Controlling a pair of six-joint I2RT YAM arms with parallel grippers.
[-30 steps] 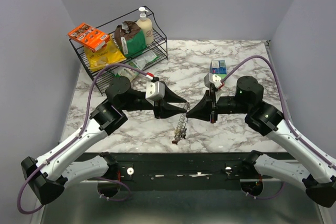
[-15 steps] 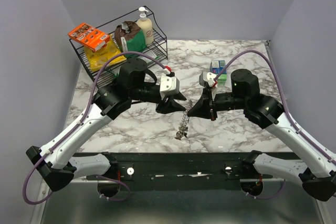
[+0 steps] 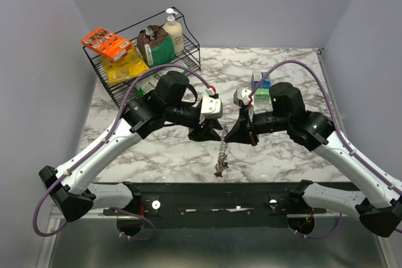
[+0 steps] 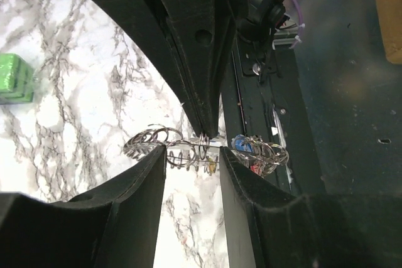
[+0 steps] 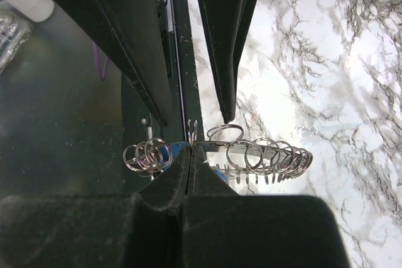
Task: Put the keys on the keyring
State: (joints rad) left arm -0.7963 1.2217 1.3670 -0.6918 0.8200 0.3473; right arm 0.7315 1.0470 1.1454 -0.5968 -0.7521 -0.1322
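Top: jagged silvery metal keyring point(image 3: 220, 154) dangles over white marble table point(image 3: 295, 67). Left wrist: left gripper point(image 4: 193, 156) half open astride it, empty; coloured-head silver keys point(image 4: 244, 147) just beside. Right wrist: right gripper point(image 5: 190, 161) pinched onto keyring. Close left on one key only.

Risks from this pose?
1. Right gripper pinches the keyring with its very tips only, so it may slip out.
2. Left gripper stands open, close beside the right's tips. Closing could clash with them or knock the keyring loose.
3. Keys cluster at the free end and may swing or snag.
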